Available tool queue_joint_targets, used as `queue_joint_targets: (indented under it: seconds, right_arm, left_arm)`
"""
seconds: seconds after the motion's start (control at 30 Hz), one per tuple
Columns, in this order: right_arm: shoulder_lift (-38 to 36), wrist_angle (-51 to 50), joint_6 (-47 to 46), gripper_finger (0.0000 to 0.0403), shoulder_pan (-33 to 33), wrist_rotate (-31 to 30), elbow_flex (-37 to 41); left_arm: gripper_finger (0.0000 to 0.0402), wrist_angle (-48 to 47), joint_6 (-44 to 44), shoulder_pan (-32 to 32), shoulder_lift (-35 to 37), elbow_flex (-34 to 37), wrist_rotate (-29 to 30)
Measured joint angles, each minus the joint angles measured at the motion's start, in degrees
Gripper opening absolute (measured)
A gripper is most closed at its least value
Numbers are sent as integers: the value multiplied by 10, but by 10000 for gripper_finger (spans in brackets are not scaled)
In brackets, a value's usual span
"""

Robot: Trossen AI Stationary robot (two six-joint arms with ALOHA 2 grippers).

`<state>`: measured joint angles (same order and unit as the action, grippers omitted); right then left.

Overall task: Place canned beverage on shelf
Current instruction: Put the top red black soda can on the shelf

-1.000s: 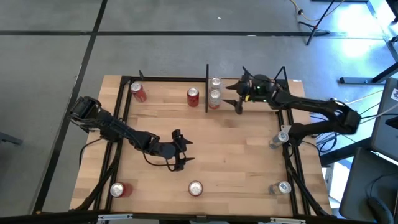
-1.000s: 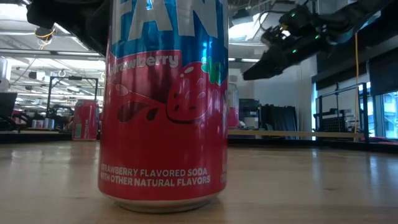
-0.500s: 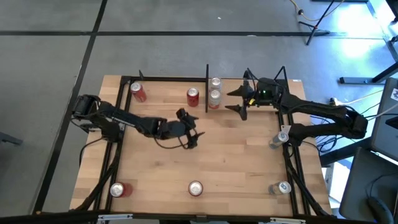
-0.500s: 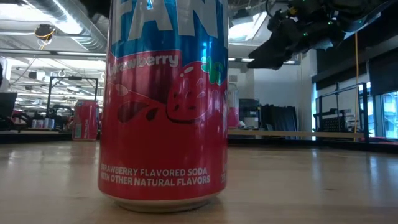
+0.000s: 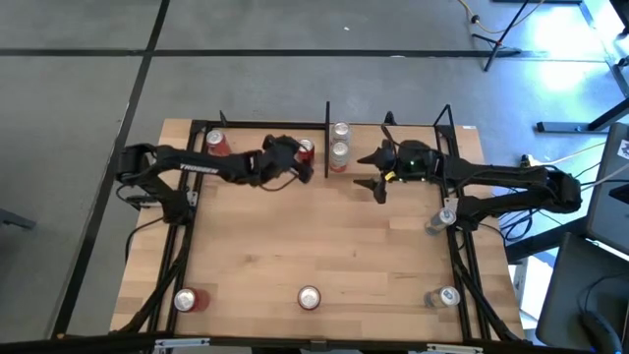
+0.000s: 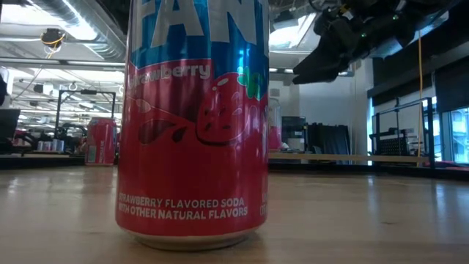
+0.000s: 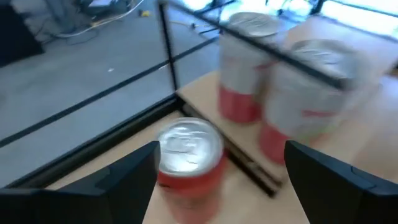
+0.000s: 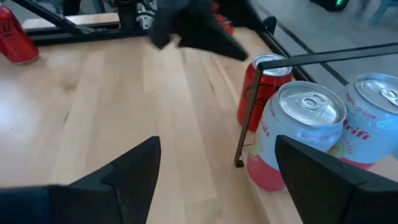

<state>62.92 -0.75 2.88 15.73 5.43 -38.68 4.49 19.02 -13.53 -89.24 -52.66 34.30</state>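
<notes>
Butcher-block surface (image 5: 324, 246) filled the high view; the left gripper (image 5: 295, 162) hovered, jaws apart, over a red can (image 5: 306, 149) beside the shelf divider (image 5: 326, 138). Its wrist view confirmed empty jaws. Right gripper (image 5: 377, 167) waited, jaws apart, near the pale cans (image 5: 339, 149). Closing off-centre could topple the can.

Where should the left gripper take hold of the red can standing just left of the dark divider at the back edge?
Grip the red can around its cylindrical side wall, below the rim, since it stands upright. The left gripper is open and does not yet straddle it. Probably come from the open table side; the divider with two cans beyond it blocks the right.
</notes>
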Motion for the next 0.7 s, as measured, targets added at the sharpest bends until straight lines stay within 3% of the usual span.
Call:
queue_joint_targets:
  seconds: [0.37,0.7]
  right_arm:
    - [9,-3,6,298,-8,-20,0]
    - [55,9,6,298,-8,-20,0]
  left_arm:
    - [325,33,-17,-55,-38,0,-69]
    - [325,55,-41,-63,-79,0,-50]
